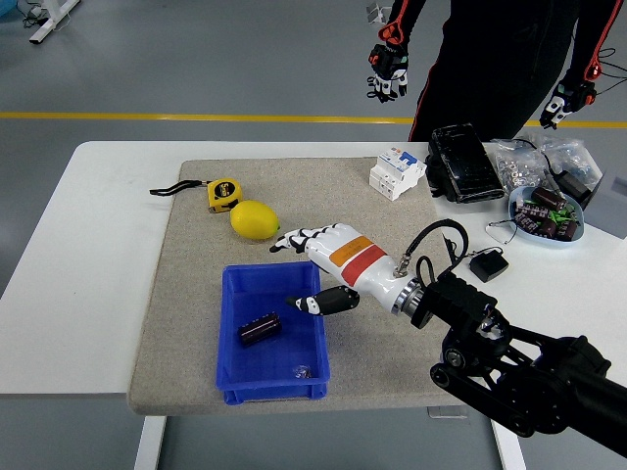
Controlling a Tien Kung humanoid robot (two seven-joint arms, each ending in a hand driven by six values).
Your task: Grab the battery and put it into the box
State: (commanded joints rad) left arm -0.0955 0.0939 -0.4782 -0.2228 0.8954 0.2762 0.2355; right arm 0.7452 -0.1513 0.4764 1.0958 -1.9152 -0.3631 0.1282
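Observation:
The dark cylindrical battery (260, 328) lies on the floor of the blue box (230, 367), near its middle. My right hand (306, 266), white with an orange and red band, hovers over the box's far right corner. Its fingers (294, 238) are spread and its thumb (321, 303) sticks out over the box. It holds nothing. The left arm does not show.
A lemon (255, 219) and a yellow tape measure (223, 194) lie on the grey mat behind the box. A white breaker (397, 172), a black pouch (462, 164), a bowl of parts (547, 215) and a small black adapter (487, 265) are at the right. A person stands at the far side, hands hanging down.

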